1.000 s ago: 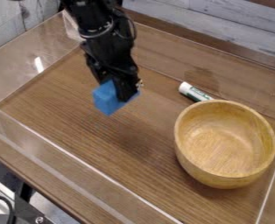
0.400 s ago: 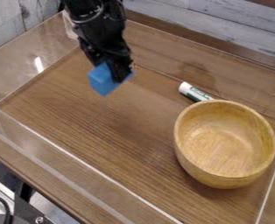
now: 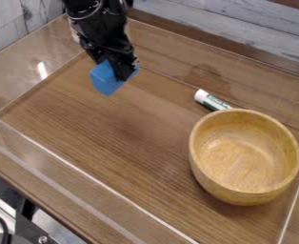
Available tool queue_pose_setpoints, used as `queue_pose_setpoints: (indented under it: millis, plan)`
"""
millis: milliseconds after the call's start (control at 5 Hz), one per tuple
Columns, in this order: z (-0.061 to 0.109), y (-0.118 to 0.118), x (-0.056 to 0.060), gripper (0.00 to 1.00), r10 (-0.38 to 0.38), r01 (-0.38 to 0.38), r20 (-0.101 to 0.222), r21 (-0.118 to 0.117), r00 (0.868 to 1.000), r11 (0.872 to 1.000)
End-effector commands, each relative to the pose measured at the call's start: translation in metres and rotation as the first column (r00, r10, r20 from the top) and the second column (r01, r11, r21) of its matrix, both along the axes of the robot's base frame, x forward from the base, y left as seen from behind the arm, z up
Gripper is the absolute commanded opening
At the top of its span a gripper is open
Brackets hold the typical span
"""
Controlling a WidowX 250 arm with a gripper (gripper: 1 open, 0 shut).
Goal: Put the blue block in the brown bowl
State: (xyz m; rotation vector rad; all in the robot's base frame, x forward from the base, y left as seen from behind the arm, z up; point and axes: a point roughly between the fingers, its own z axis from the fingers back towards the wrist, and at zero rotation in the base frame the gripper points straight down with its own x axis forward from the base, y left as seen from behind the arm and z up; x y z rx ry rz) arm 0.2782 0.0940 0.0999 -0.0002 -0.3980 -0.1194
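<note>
The blue block (image 3: 107,80) hangs above the wooden table at upper left, tilted, held between the black fingers of my gripper (image 3: 112,72), which is shut on it. The arm rises out of the frame's top. The brown bowl (image 3: 245,155) sits on the table at right, empty, well apart from the block and lower right of it.
A small white-and-green marker (image 3: 213,99) lies just behind the bowl. The wooden table (image 3: 114,152) has raised transparent walls along its left and front edges. A pale grey wall runs behind the table at the back.
The gripper has carried the blue block upward and to the back left, away from the bowl. Bowl and marker have not moved.
</note>
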Motion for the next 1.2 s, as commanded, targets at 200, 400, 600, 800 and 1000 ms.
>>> queue_pose_setpoints:
  millis: [200, 400, 600, 800, 1000]
  plan:
    - [0.028, -0.040, -0.006, 0.00, 0.003, -0.004, 0.066, 0.008, 0.998, 1.000]
    - [0.033, -0.074, -0.007, 0.00, -0.017, 0.017, 0.075, 0.001, 0.997, 1.000]
    - [0.034, -0.110, -0.008, 0.00, -0.026, 0.026, 0.077, -0.004, 0.997, 1.000]
    - [0.035, -0.144, -0.011, 0.00, -0.021, 0.021, 0.084, -0.009, 0.996, 1.000]
    - [0.035, -0.172, -0.013, 0.00, -0.045, 0.047, 0.096, -0.018, 0.994, 0.999]
